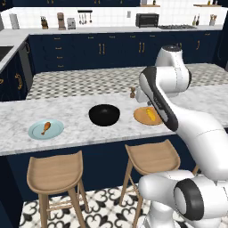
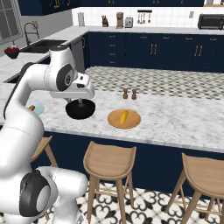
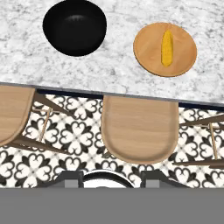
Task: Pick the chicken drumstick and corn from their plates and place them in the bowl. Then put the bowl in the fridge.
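Overhead, the hand [image 3: 111, 177] hangs part-open and empty above a stool [image 3: 139, 129]; no readable writing.

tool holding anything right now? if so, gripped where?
Nothing is held. The tool hangs above a stool, its tips apart with nothing between them. The corn lies on its plate, the drumstick on its own, and the bowl holds nothing.

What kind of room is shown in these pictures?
Most likely a home kitchen, rendered: a marble counter with wooden stools beneath, navy cabinets, and a toaster oven on the far counter.
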